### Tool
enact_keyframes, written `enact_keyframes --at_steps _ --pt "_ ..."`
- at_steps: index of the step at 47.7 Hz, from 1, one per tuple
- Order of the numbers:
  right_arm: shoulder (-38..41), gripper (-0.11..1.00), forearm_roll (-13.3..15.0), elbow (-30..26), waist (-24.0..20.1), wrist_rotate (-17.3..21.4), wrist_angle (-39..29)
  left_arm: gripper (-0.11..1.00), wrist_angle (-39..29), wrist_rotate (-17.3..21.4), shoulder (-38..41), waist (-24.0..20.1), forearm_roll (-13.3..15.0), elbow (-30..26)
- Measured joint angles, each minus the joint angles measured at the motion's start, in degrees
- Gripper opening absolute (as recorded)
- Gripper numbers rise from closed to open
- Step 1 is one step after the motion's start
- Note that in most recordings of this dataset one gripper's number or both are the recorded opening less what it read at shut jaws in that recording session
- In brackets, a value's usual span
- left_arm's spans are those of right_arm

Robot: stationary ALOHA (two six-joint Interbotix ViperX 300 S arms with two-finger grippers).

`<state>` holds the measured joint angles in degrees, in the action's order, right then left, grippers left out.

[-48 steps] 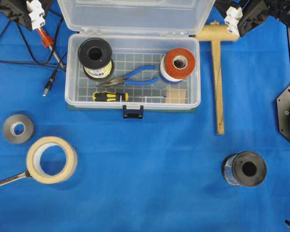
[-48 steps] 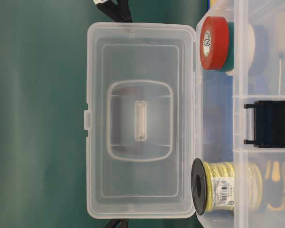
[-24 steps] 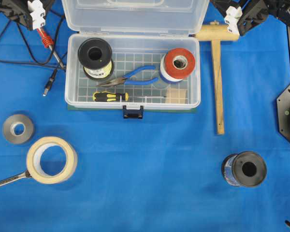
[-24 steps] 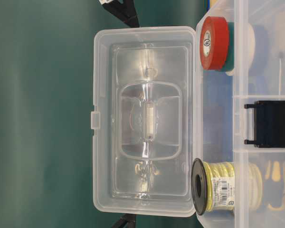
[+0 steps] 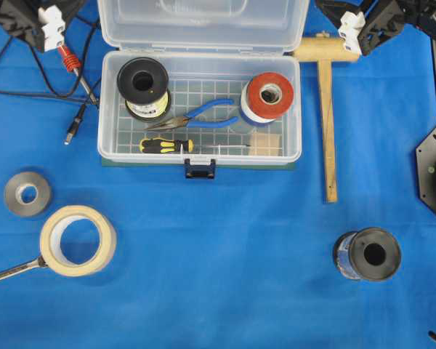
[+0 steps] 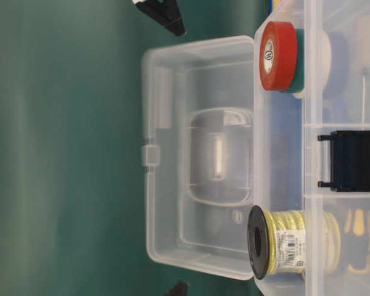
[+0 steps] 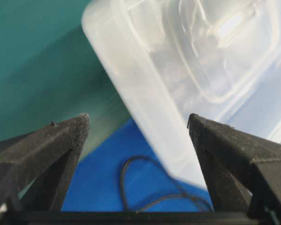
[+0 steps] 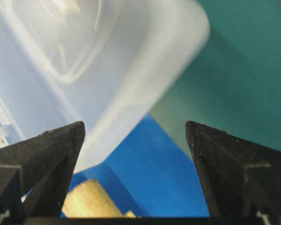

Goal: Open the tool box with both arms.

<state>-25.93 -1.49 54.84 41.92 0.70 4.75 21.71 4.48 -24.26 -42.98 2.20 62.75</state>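
Between the two black pointed fingers of my left claw (image 7: 138, 123) there is only air, and they stand wide apart. Just past their tips is the corner of the clear plastic lid (image 7: 187, 70) of the big see-through tool box (image 5: 199, 109), tipped back. Under it I see the blue cloth (image 7: 103, 183) and a thin black wire (image 7: 145, 187).

My right claw (image 8: 135, 129) is wide too, and it holds nothing. The other corner of the lid is in front of it, a bit to one side. Below its tips lies the pale wooden mallet (image 8: 91, 199).

From above, the box sits between my two claws, nearer the front of the table than both. It is open. Inside are a black spool of yellow wire (image 5: 143, 86), blue-handled pliers (image 5: 196, 115), a yellow and black screwdriver (image 5: 167, 145) and a red roll of tape (image 5: 269, 92). Its dark blue latch (image 5: 200, 169) hangs at the front.
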Motion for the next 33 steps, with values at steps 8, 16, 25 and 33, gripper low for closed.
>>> enact_keyframes --at_steps 8,16,25,33 --pt "-2.6 0.86 0.0 1.8 1.6 0.0 -1.8 0.92 -0.8 0.0 -4.5 -1.0 0.0 2.7" --pt "-6.1 0.86 0.0 3.7 2.5 0.0 -2.4 0.92 -2.0 0.0 -9.2 -1.1 0.1 5.0" --pt "-7.5 0.86 0.0 4.2 2.7 0.2 -2.6 0.92 -2.7 0.0 -11.6 -1.2 0.0 5.9" --pt "-7.5 0.86 -0.1 4.2 2.7 0.3 -2.6 0.91 -4.0 -0.2 -11.7 -0.9 0.0 6.0"
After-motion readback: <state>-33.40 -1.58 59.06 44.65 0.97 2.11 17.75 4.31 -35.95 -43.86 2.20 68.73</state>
